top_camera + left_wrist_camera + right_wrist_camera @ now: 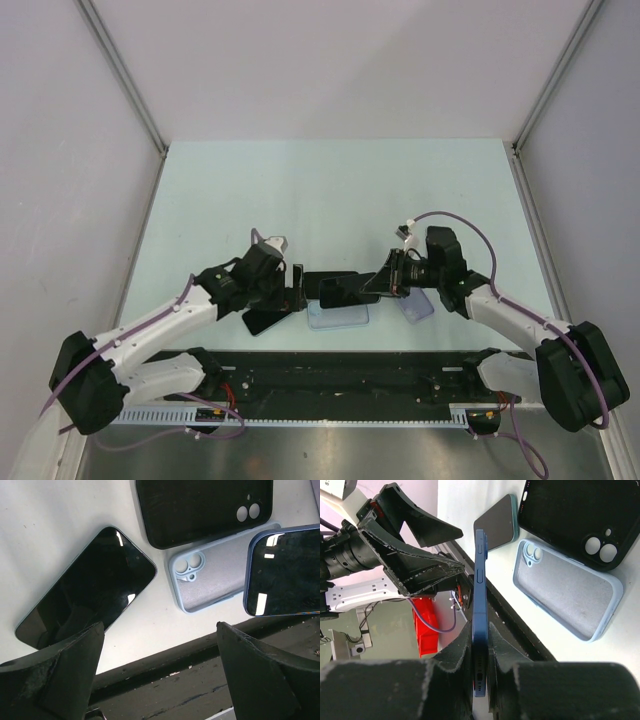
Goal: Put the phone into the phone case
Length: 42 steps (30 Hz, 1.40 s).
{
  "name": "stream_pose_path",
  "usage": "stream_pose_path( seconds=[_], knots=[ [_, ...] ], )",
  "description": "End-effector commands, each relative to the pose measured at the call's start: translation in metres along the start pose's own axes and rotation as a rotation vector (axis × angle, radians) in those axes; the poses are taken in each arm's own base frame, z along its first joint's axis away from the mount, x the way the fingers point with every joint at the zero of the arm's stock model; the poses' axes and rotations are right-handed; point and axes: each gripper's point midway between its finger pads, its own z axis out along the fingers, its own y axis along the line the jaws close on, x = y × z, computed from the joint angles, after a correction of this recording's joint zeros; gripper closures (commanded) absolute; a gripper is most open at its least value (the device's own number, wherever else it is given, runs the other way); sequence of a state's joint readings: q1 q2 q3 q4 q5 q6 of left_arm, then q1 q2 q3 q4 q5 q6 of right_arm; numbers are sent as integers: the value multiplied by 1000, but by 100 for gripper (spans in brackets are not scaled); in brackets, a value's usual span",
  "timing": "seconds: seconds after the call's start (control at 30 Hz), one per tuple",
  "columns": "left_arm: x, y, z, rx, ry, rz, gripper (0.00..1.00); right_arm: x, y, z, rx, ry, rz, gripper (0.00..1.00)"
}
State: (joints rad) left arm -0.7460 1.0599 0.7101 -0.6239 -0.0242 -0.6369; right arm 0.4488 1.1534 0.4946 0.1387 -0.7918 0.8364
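My right hand [480, 645] pinches the blue phone [480, 580], edge-on at its view's centre. My left hand [159, 645] gapes empty; its view shows the phone's screen at right, the case [215, 577] at centre.

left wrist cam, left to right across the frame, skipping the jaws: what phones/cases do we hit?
Screen-up phone → light blue case → blue phone at the right edge.

Left arm [150, 335] and right arm [510, 315] both extend inward, wrists near each other, left gripper [293, 290] spread wide and holding nothing, right gripper [480, 647] clamped (one finger on each flat face) on the blue phone [480, 590].
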Motion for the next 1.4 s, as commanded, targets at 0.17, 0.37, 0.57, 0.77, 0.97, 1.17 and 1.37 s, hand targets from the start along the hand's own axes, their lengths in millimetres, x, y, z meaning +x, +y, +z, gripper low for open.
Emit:
stream_pose_path(
  seconds=[0.17,0.37,0.57,0.77,0.97,1.17,1.37],
  knots=[
    [-4,-10,0,39,-20,-32,20,0,5,0,-34,17,-49,100],
    [7,-29,17,133,66,-24,38,5,-5,3,-19,41,-43,100],
    [18,-39,37,181,137,-39,43,13,-21,9,2,90,-37,100],
    [25,-39,49,195,156,-53,45,20,-34,19,15,132,-27,100],
    [33,-36,57,214,169,-91,48,25,-42,31,-2,171,2,100],
    [38,-27,63,208,169,-124,49,30,-44,41,-11,189,5,100],
    [41,-24,70,209,173,-131,53,39,-49,50,0,211,23,100]
  ],
)
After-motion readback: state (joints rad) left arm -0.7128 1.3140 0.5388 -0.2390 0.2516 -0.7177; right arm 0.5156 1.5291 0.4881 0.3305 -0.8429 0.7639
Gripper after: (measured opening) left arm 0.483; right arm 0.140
